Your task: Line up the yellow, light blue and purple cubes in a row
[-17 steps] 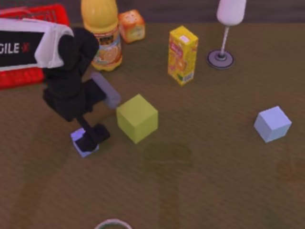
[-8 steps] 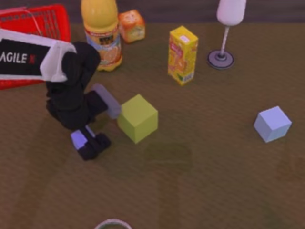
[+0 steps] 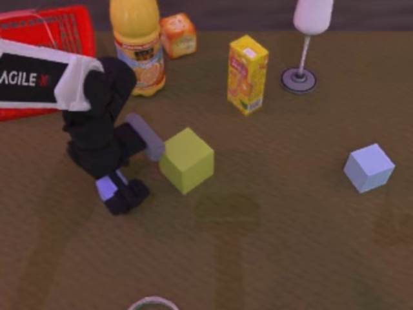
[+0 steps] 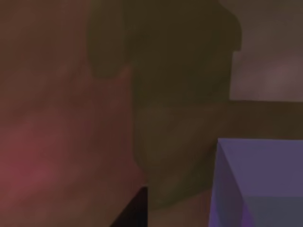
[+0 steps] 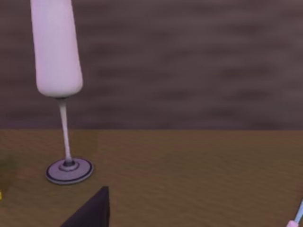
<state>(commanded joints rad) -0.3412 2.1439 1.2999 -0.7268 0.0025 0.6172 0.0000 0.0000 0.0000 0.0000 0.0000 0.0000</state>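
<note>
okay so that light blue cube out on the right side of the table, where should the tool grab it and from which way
Probably from straight above, closing on two opposite vertical faces of the light blue cube. It sits flat on the table with bare surface all round, turned cornerwise in the top view, so the tool would need rotating to meet the faces squarely. The left tool is busy at the purple cube; the right tool is out of that view.

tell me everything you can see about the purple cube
The purple cube is a small, plain, matte periwinkle block, the smallest of the three cubes. It sits between the fingers of the left tool, at the table's left side, left of the yellow cube and apart from it. Most of it is hidden by the tool from above; the left wrist view shows one corner close up.
</note>
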